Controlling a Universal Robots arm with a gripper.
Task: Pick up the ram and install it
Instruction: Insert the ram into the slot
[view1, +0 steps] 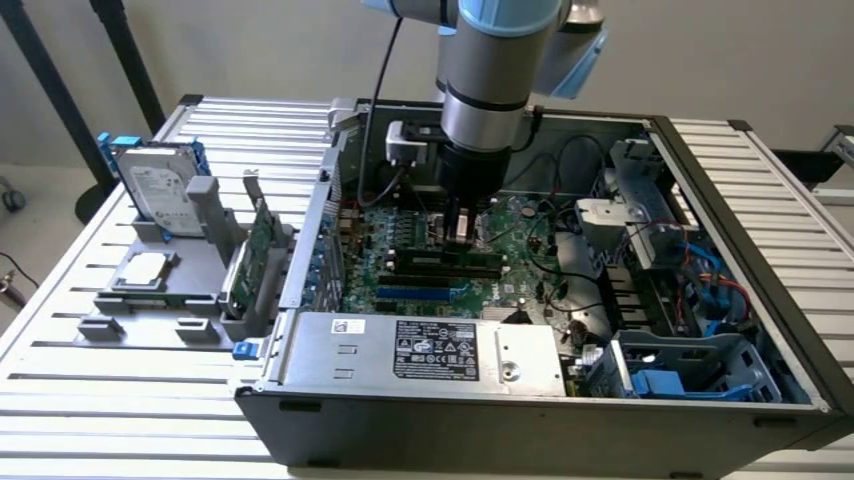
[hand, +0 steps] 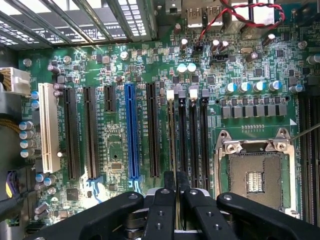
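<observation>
In the exterior view the arm reaches down into the open computer case (view1: 747, 300), its claw (view1: 461, 228) low over the motherboard (view1: 414, 255). In the wrist view the claw (hand: 176, 192) is just opening to let go of the ram (hand: 171, 145), already pushed down into its memory slot (hand: 192, 137); seating it well likely means keeping it square to its slot and pressing evenly.

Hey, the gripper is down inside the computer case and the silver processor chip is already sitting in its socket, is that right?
Not quite. The gripper is down inside the computer case, but the wrist view shows the socket empty. In the exterior view, the silver processor chip lies on the grey holder outside the case.
</observation>
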